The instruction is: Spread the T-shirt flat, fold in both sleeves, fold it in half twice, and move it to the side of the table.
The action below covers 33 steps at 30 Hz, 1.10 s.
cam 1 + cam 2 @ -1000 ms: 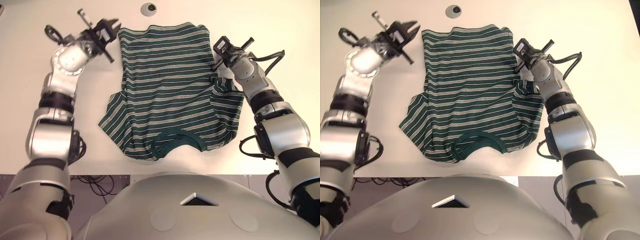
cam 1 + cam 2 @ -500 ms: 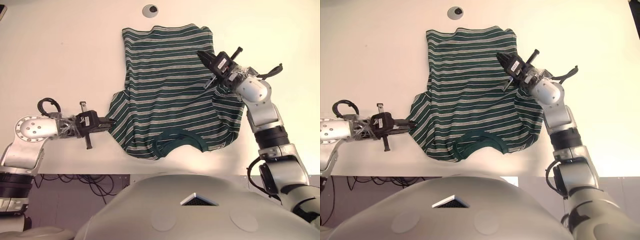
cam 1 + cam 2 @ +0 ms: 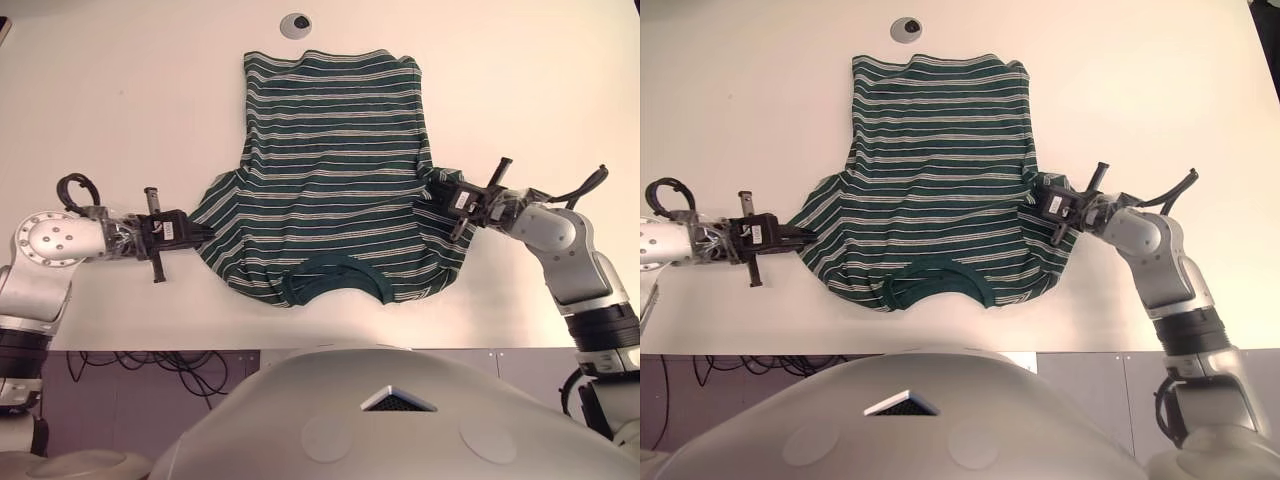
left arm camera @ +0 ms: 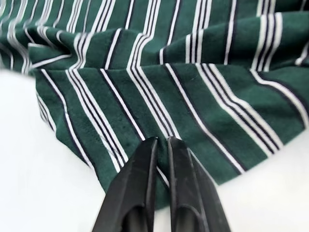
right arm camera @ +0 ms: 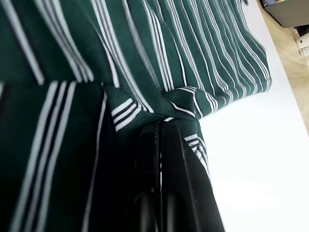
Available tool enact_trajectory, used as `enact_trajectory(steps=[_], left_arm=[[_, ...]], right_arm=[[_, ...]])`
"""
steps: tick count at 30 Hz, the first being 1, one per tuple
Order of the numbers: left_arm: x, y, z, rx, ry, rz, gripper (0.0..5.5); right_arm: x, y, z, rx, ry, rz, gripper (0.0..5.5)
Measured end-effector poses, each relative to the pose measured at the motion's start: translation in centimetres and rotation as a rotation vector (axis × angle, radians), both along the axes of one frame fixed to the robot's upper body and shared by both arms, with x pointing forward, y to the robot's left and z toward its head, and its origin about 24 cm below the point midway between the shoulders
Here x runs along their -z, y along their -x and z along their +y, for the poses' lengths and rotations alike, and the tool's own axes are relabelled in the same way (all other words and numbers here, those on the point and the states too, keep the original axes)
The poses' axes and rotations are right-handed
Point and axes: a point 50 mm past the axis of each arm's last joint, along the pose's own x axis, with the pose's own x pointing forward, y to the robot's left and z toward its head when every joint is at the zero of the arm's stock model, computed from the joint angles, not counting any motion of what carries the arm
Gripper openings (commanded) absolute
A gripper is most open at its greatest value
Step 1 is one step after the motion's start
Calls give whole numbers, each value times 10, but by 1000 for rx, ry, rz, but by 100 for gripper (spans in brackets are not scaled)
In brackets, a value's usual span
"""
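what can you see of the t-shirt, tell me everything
The T-shirt is dark green knit with thin white and dark stripes. It lies on the white table, collar nearest the robot, hem at the far end. The body is mostly flat but rumpled at both sleeves. The left gripper is shut and empty over one sleeve's edge, the right gripper over the other, bunched sleeve.

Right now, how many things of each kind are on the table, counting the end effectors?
T-shirt: 1
End effectors: 2, the left end effector and the right end effector
Round port: 1
Total: 4
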Motion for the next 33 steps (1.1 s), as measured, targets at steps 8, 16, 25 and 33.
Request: enact_trajectory(steps=[8,16,25,33], left_arm=[[2,13,11,-66,36,25,35],[12,-1,-8,-271,325,-78,122],[0,9,23,-517,458,-50,174],[15,21,48,-656,429,33,174]], right_arm=[[8,17,-3,12,4,9,0],[10,30,13,35,-194,8,0],[-1,41,23,166,-478,6,0],[-13,40,29,193,-675,14,0]])
